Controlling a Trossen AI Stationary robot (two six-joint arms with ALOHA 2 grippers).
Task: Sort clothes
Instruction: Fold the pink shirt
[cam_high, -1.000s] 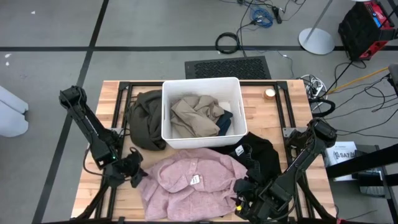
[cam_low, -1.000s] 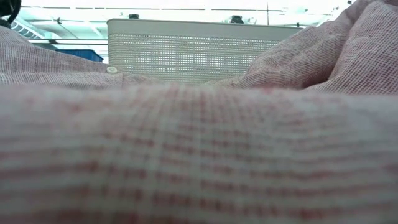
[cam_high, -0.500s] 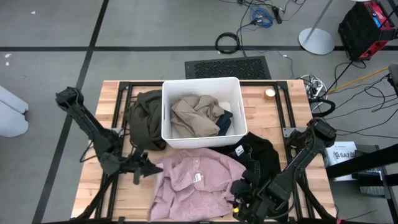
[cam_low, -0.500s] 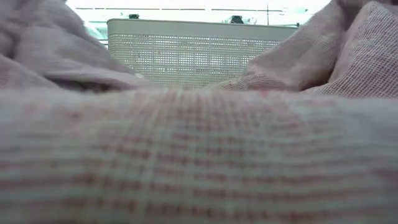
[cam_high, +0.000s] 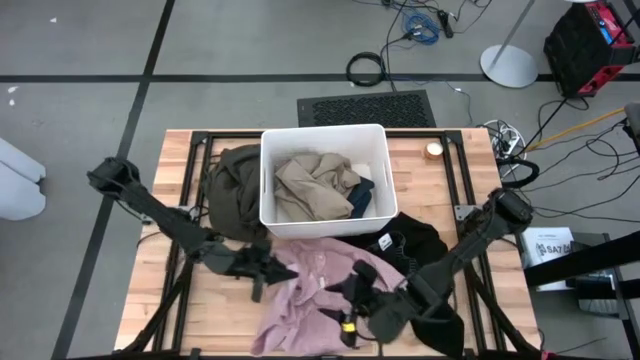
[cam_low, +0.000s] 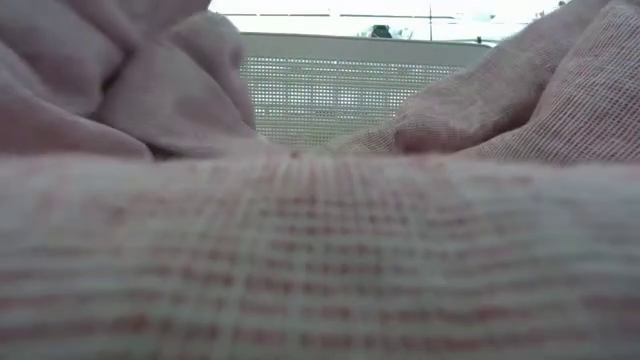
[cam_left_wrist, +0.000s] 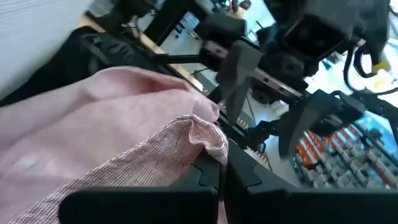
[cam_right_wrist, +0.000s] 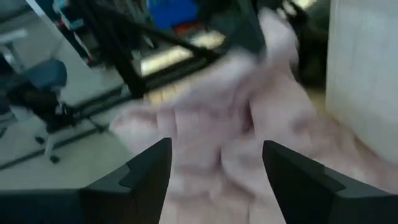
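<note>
**Pink garment bunched between both hands at the front of the surface**

We see the pink garment (cam_high: 300, 300) lying crumpled on the front half of the surface (cam_high: 440, 170), just in front of the white bin (cam_high: 325, 215). Its cloth fills the low view (cam_low: 320, 250) and rises in folds before the bin's mesh wall (cam_low: 330, 90).

Our left hand (cam_high: 262, 268) sits at the garment's left edge, and the left wrist view shows its two dark fingers (cam_left_wrist: 205, 180) closed on a fold of the pink cloth (cam_left_wrist: 124, 124), the fabric pinched between them and draping back over them.

Our right hand (cam_high: 352, 300) is moving through the air over the garment's middle. In the right wrist view its fingers (cam_right_wrist: 143, 168) stand wide apart with the pink cloth (cam_right_wrist: 249, 137) lying beyond them, nothing held between.

Inside the bin we see the beige garment (cam_high: 310, 185) heaped up, with a dark teal-blue garment (cam_high: 362, 195) tucked against the right wall. The olive-green garment (cam_high: 235, 190) lies on the surface touching the bin's left wall. The black garment (cam_high: 415, 250) lies on the surface off the bin's front right corner, touching the pink one's right side, with the right arm crossing over it.

A small round object (cam_high: 433, 151) sits near the back right corner of the surface.
</note>
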